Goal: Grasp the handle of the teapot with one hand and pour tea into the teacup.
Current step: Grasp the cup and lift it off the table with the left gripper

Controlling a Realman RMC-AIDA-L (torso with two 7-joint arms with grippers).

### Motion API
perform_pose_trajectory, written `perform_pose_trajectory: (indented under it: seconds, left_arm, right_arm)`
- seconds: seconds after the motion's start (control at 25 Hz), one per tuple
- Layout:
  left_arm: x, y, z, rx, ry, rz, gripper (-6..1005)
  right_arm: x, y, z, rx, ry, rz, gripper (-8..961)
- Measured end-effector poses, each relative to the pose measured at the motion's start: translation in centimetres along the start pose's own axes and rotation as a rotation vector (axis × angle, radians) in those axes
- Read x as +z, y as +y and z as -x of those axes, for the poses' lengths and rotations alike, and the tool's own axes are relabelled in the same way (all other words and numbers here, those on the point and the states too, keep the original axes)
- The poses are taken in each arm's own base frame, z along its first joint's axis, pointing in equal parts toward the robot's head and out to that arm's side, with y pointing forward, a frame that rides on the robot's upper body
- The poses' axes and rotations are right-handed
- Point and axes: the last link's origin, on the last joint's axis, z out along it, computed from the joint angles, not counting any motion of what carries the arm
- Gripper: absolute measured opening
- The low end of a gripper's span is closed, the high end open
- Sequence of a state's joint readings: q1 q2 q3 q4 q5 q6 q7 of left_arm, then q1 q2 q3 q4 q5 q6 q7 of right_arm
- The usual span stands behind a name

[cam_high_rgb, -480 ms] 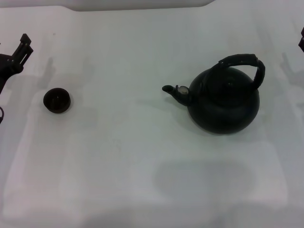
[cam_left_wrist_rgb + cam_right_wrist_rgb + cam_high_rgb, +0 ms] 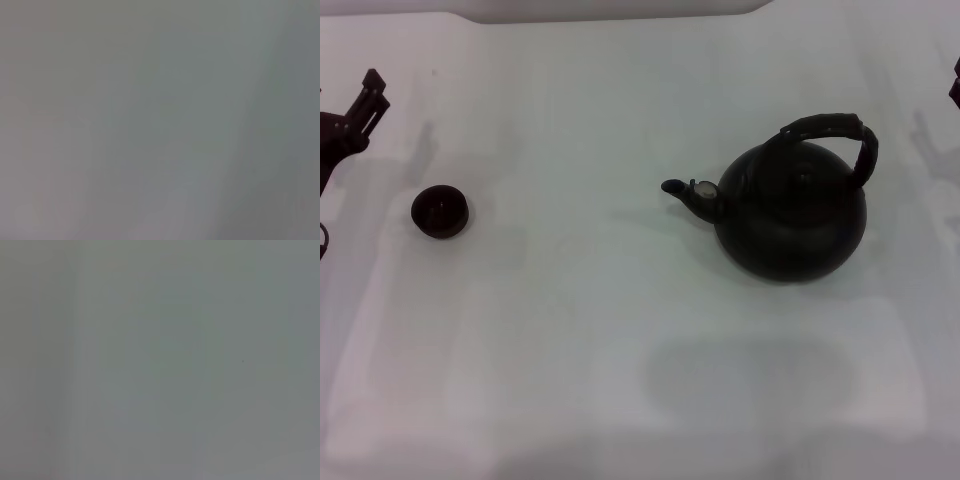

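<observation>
Teapot (image 2: 790, 215) sits right of centre on the desk (image 2: 620, 330), handle (image 2: 835, 130) untouched — teacup (image 2: 440, 211) far left; left claw (image 2: 355, 115) upper left, right claw (image 2: 955, 90) at the right edge, both empty, open or closed unclear for both.

Bare test bench, likely a lab

A plain white table (image 2: 620, 330) fills the view; no household furnishings show.

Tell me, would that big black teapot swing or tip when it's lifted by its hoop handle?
Probably it would swing a bit: the handle arches high over the round teapot, so the body hangs below any grip. It looks heavy for its size, being bulky and matte like cast metal. The wrapped, ribbed handle likely resists slipping. Neither claw touches it yet.
</observation>
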State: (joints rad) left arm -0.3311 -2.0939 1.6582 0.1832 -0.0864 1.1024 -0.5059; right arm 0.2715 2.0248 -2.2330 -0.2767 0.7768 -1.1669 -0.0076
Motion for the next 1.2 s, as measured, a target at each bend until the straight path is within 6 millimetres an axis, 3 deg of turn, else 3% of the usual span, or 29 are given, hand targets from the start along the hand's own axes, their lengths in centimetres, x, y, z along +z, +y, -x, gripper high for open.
perform_pose_trajectory:
  seconds: [0.28, 0.48, 0.84, 1.2]
  left_arm:
    - [-0.2, 1.1, -0.5, -0.039, 0.027, 0.089, 880]
    - [0.7, 1.4, -0.9, -0.115, -0.01, 0.148, 880]
    - [5.3, -0.2, -4.1, -0.262, -0.191, 0.264, 880]
    - [8.8, 0.5, -6.7, -0.19, -0.446, 0.403, 880]
  right_arm:
    - [-0.1, -0.1, -0.1, -0.001, 0.004, -0.002, 866]
    - [0.0, 0.0, -0.1, -0.001, 0.003, -0.001, 865]
    - [0.0, -0.1, 0.0, -0.003, 0.002, 0.0, 864]
    - [-0.1, -0.2, -0.1, -0.005, 0.005, -0.001, 862]
